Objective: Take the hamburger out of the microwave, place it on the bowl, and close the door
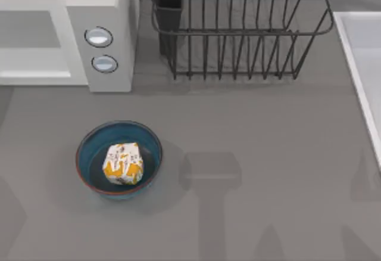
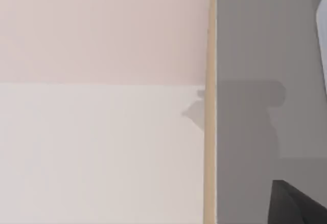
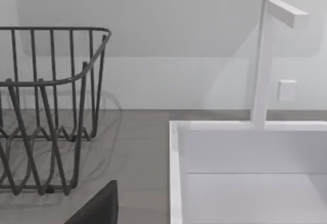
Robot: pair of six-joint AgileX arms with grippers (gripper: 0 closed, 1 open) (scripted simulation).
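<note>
no legible txt; hamburger [image 1: 123, 163] wrapper print unreadable.

We see the hamburger [image 1: 123, 163], wrapped in white paper with orange-yellow print, resting inside the blue bowl [image 1: 87, 145] on the grey table [image 1: 262, 154]. Behind the bowl and slightly to its left stands the white microwave [image 1: 113, 11], its two round silver knobs [image 1: 99, 36] facing us and its door [image 1: 33, 43] open. Behind the bowl to its right sits a black wire dish rack [image 1: 238, 28]; far to the bowl's right runs a white sink edge [image 1: 357, 64].
</note>
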